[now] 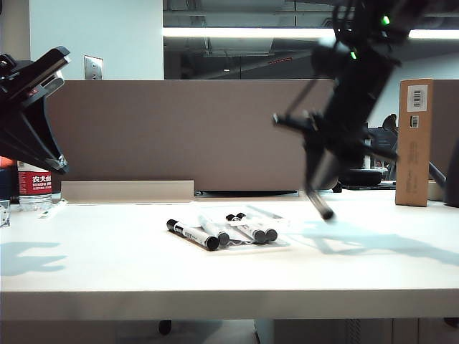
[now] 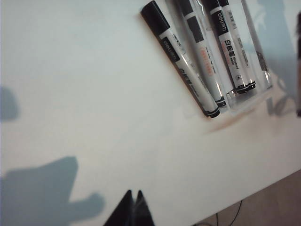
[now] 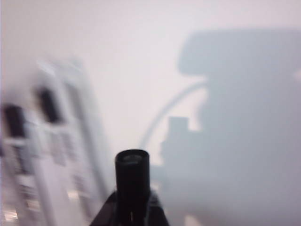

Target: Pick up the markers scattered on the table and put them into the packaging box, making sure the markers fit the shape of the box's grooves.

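The right gripper (image 3: 132, 207), jaws clamped on a marker (image 3: 132, 176), should align it with a free groove of the packaging box (image 1: 276, 223); the left gripper (image 2: 132, 209), jaws closed and empty, waits aside.

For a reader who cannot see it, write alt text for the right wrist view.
The right tool is shut on a black-ended marker pointing out over the white table. More markers lie blurred to one side; the arm's shadow darkens the other.

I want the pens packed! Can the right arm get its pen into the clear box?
Probably yes. The right end effector holds a marker above the table, beside the packaging box; nothing stands between them.
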